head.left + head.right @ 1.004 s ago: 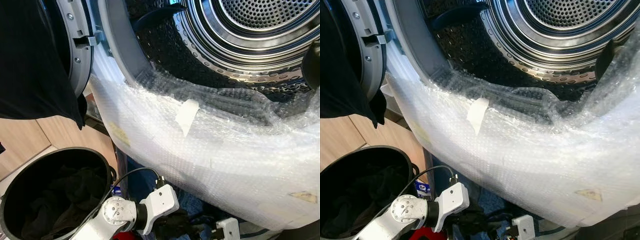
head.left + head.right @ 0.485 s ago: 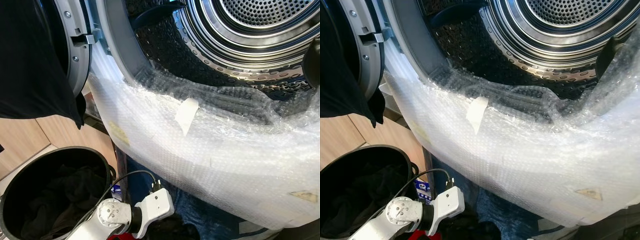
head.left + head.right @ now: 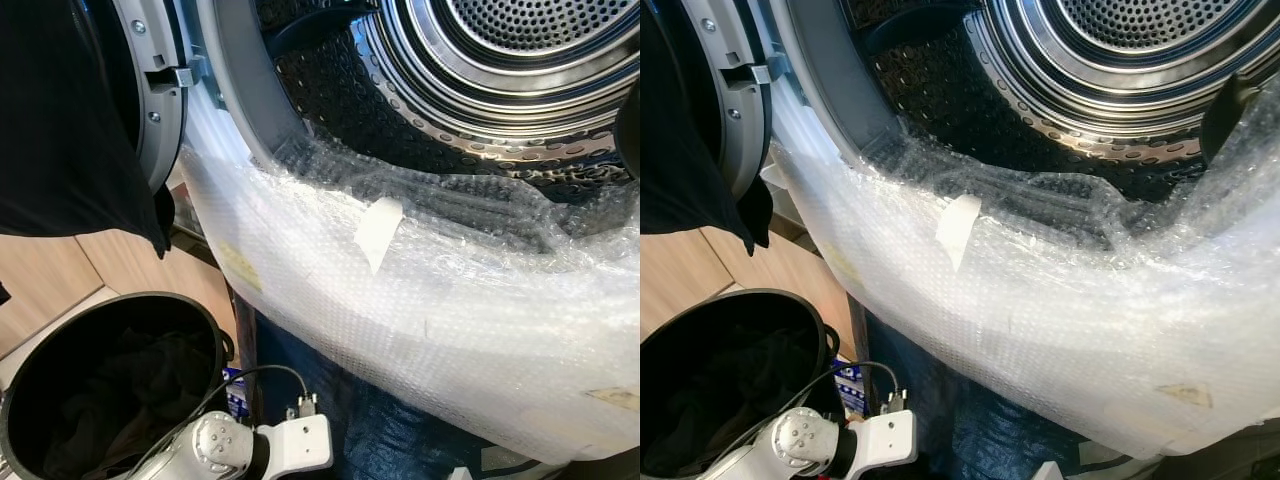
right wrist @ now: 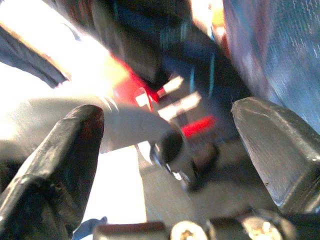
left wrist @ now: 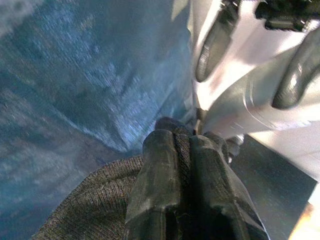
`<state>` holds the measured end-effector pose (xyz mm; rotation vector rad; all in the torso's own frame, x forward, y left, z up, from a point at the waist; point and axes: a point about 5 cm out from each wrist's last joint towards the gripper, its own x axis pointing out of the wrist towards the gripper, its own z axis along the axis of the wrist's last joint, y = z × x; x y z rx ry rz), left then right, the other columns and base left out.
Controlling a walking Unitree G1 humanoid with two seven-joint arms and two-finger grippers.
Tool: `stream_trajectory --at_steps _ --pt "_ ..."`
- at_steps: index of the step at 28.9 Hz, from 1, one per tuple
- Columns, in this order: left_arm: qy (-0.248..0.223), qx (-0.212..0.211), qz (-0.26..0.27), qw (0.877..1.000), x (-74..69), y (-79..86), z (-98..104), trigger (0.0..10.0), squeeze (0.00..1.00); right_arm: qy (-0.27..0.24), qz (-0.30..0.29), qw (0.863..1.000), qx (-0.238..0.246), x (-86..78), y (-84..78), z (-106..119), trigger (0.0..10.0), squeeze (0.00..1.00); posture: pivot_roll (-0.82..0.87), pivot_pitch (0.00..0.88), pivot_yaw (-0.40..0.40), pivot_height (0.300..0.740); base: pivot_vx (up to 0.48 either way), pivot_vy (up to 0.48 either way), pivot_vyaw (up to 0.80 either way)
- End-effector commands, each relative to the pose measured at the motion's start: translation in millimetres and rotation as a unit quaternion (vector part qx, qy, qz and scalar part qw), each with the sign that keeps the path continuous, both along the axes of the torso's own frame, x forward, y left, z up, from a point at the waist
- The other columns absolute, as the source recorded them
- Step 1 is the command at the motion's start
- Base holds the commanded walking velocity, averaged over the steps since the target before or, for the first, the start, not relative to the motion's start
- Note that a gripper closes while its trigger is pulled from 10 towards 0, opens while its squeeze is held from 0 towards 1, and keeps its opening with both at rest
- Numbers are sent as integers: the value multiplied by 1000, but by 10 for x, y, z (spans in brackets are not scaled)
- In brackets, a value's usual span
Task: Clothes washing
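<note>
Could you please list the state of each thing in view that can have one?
Steel perforated washer drum: open, nothing seen inside.
Washer door: swung open, black garment draped over it.
Round black laundry basket: holds dark clothes.
Left gripper: shut on grey knitted cloth.
Right gripper: open.

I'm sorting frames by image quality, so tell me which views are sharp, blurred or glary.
Left eye view: sharp, with bright reflections on the steel drum and sheen on the bubble wrap. Left wrist view: the left gripper is sharp, shut on grey knit fabric; the blue cloth is smeared. Right wrist view: heavily blurred with blown-out white glare; the right gripper is open.
</note>
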<state>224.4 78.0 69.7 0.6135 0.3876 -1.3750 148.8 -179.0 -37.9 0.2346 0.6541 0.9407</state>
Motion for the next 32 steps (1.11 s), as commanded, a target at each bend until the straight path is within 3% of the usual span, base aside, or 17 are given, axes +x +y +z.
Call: stream_trajectory --at_steps 1,7,8,21,22,23,32 --pt "0 8 -4 1000 -11 -12 -40 10000 0 6 10 1000 -22 -42 -7 -44 10000 0 41 77 -4 740 0 0 0" --pt "2 -11 -8 1000 -23 -138 -105 10000 0 -23 -28 999 -7 119 104 16 10000 0 37 82 -8 740 0 0 0" --pt "-1 -9 -9 1000 -23 -144 -110 10000 0 -24 -27 999 -1 133 129 28 10000 1000 37 82 -8 740 0 0 0" --pt "-18 -22 -9 1000 36 -195 -101 10000 0 -24 9 1000 9 126 238 53 10000 980 24 73 -4 740 0 0 0" --pt "-19 -23 -8 1000 37 -203 -102 10000 0 -27 12 1000 4 126 245 54 10000 278 24 73 -4 740 0 0 0" --pt "-18 -26 -10 999 34 -215 -102 10000 0 -29 15 999 -2 128 257 52 10000 0 24 73 -4 740 0 0 0" --pt "-24 -43 -3 999 48 -265 -92 10000 0 -50 -20 998 -30 236 298 22 10000 0 18 53 -3 740 0 0 0"
